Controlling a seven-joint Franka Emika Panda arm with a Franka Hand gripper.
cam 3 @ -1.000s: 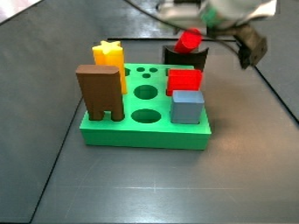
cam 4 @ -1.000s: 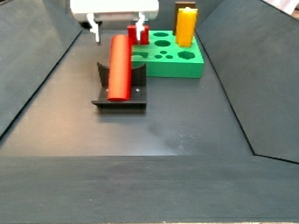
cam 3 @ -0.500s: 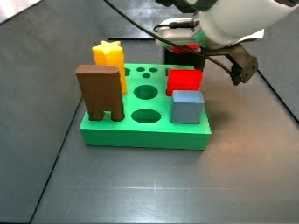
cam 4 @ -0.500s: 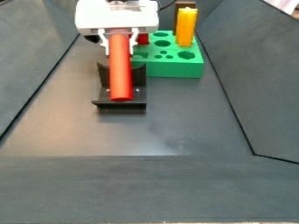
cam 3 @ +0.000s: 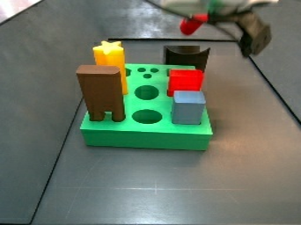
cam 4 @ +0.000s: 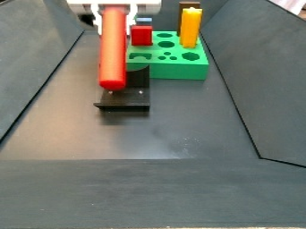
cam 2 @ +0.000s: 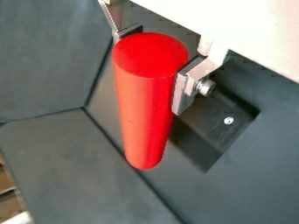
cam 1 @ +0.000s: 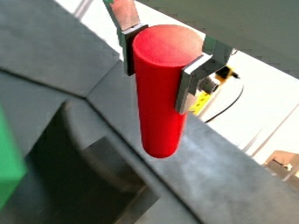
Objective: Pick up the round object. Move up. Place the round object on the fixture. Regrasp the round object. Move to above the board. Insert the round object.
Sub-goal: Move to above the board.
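My gripper [cam 4: 116, 9] is shut on the round object, a long red cylinder peg [cam 4: 111, 45], and holds it by one end, lifted clear above the fixture [cam 4: 124, 94]. In both wrist views the peg [cam 1: 160, 87] [cam 2: 146, 96] fills the gap between the silver fingers [cam 1: 193, 79], with the gripper [cam 1: 160, 48] [cam 2: 149, 48] clamped on its sides. In a side view the gripper [cam 3: 206, 13] is blurred at the top edge, above the dark notched fixture [cam 3: 186, 56], which stands empty behind the green board [cam 3: 147, 132]. The board also shows beyond the fixture [cam 4: 180, 58].
On the board stand a brown arch block [cam 3: 102, 92], a yellow star block [cam 3: 109, 55], a red cube [cam 3: 186, 82] and a blue-grey block [cam 3: 189, 107]. Round holes [cam 3: 146, 91] lie open in its middle. Dark sloping walls [cam 4: 36, 80] bound the floor.
The gripper came down over the peg lying on the fixture, shut on it, and has lifted it up off the notch. The fixture now stands empty.
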